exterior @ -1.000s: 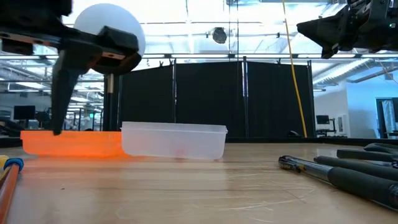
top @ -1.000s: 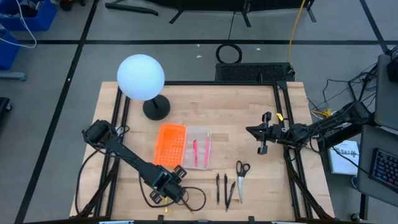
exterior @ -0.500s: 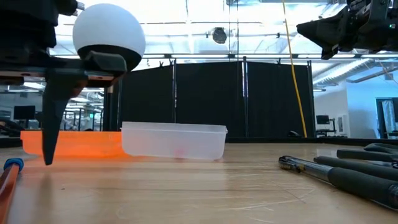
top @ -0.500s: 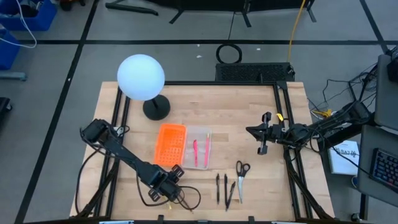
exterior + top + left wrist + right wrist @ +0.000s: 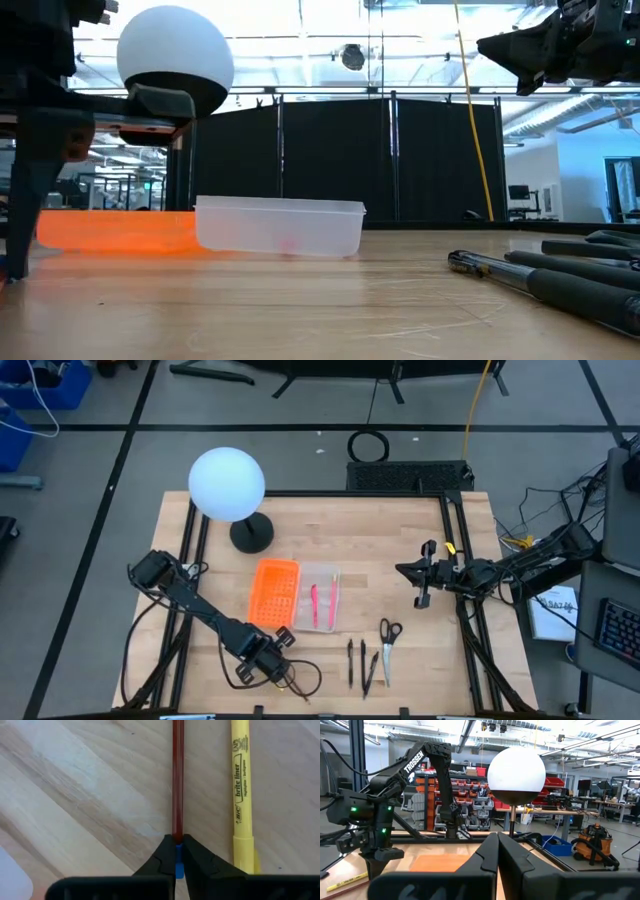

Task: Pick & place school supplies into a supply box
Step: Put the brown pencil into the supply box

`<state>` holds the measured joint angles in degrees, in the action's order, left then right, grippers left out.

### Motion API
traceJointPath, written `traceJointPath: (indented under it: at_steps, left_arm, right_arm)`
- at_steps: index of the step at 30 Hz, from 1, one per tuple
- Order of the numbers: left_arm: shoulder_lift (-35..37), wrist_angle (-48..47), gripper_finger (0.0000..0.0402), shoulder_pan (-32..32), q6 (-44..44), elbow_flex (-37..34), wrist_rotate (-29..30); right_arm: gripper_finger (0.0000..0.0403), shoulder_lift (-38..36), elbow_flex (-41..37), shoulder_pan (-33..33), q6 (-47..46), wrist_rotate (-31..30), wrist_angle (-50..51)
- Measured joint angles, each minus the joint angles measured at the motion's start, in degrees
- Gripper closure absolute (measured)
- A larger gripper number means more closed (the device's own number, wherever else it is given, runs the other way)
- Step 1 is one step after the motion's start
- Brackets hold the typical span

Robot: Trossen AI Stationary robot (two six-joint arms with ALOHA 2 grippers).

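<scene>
Pale wooden tabletop (image 5: 380,550) carries everything, with a bright hall of shelving behind it. Nearest the table's front edge, the left gripper (image 5: 175,851) is down at the wood — its fingers pinch the blue-tipped end of a dark red pencil (image 5: 177,775), which runs straight ahead of the fingertips. Just beside that pencil, parallel to it, lies a yellow highlighter (image 5: 240,790). In the high view this gripper (image 5: 268,666) sits off the near corner of the orange tray (image 5: 274,593).

Beyond it, touching the orange tray's side, the clear supply box (image 5: 321,598) holds a pink pen (image 5: 314,606) and a second pink pen (image 5: 333,603). Well to the side of the left gripper, near the front edge, lie dark pens (image 5: 362,662) and the black-handled scissors (image 5: 388,636).

Farther off, the right gripper (image 5: 424,588) hangs above the table, well apart from the scissors — its fingers pressed together (image 5: 496,851). At the far side stands a white globe lamp (image 5: 228,485).
</scene>
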<state>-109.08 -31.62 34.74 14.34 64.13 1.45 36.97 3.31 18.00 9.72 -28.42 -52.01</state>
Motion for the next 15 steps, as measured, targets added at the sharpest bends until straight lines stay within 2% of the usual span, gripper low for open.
traceJointPath:
  at_steps: [4, 10, 13, 15]
  left_arm:
    - [0.60, -1.55, 0.0373, -0.04, 1.83, 1.79, 1.31]
    - [4.90, -7.54, 0.0389, -0.42, 9.18, 5.86, 12.05]
    - [8.16, -11.37, 0.0389, -0.70, 15.26, 7.40, 14.90]
    - [11.26, -12.53, 0.0384, -1.19, 22.68, 7.51, 17.13]
  right_arm:
    - [0.0403, 0.02, 0.00, -0.01, 0.00, 0.00, 0.00]
    - [0.0403, 0.00, 0.00, 0.00, -0.86, 0.00, 0.29]
    - [0.0403, 0.00, 0.00, 0.00, -2.24, 0.06, 1.07]
    - [0.0403, 0.00, 0.01, 0.07, -3.01, 0.09, 1.68]
